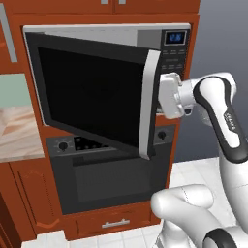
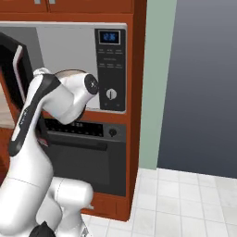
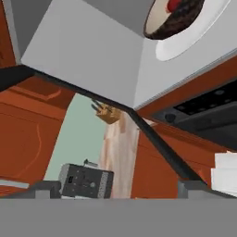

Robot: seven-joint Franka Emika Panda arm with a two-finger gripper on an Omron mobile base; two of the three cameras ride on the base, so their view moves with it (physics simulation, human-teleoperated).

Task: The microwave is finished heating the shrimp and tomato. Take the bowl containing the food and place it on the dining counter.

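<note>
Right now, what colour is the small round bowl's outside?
Dark brown, beige inside; small round bowl shows best in the hand view.

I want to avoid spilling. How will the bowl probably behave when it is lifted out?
The bowl looks rigid and small, probably light. The round tomato inside may roll if it tilts. It sits on the smooth white plate, so a push could slide it.

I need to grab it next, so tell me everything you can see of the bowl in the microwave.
The bowl is small and round, dark brown outside with a beige inside and thin rim. It sits on the white round plate inside the pale grey microwave, whose door is open. The red tomato shows inside it. Nothing grips it.
</note>
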